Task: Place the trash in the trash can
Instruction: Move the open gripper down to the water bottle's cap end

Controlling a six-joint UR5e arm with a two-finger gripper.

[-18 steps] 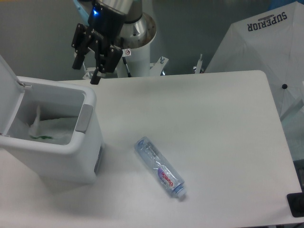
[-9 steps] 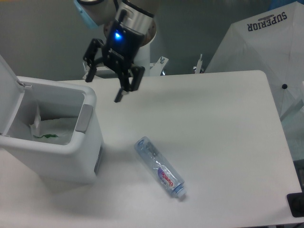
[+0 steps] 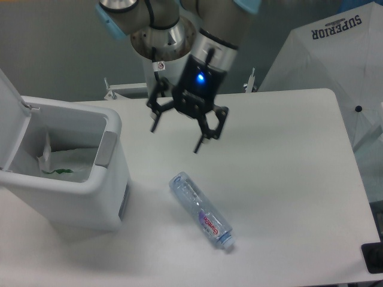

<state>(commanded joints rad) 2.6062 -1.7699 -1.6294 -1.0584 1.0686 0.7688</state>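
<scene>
Camera view, the only one supplied: the gripper is seen above the table with its two fingers spread wide and nothing held between them. The bottle lies on its side on the table, below the gripper and apart from it, slanted, with its blue cap toward the near edge. The packet is already seen inside the bin, whose lid is tipped open at the left. Trouble is judged most likely at the pick: the crushed, rounded bottle may be squeezed out sideways if the fingers are closed along its slant, or rolled off toward the table's near edge if it is nudged during descent.
</scene>
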